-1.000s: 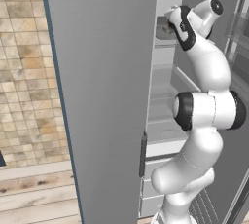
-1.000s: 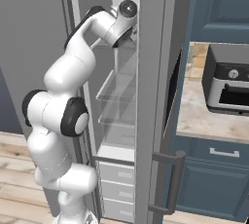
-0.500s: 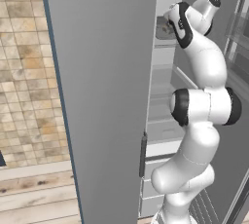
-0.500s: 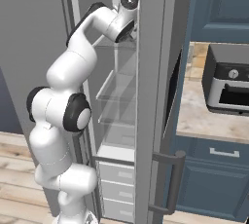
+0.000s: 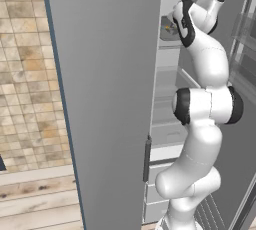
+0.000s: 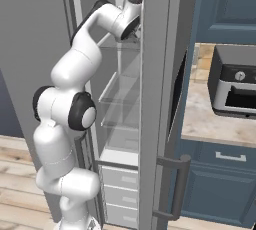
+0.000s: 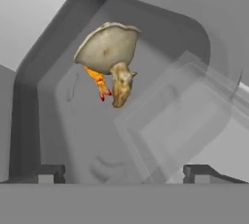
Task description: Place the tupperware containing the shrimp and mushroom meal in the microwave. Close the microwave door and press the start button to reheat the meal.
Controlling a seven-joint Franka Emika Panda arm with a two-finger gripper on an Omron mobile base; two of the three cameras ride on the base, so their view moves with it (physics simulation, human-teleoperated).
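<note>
The tupperware (image 7: 34, 86), a greyish see-through tub, lies close ahead in the hand view. Inside it is the meal: a tan mushroom cap (image 7: 107, 47), a smaller mushroom lump and an orange shrimp (image 7: 97, 83). My gripper (image 7: 125, 174) is open, its fingertips (image 7: 48, 174) wide apart at the tub's near end with nothing between them. In the left base view the tub (image 5: 167, 28) rests on a top shelf of the open fridge, just behind my hand. The microwave and its door are out of view.
The fridge's grey left door (image 5: 105, 99) is shut and the right door (image 6: 157, 99) stands open beside my arm. Glass shelves (image 6: 120, 104) and drawers (image 6: 120, 194) lie below. A grey countertop oven (image 6: 235, 81) sits on the counter at the right.
My hand has risen and reached further in toward the top shelf. The gripper has stayed open.
</note>
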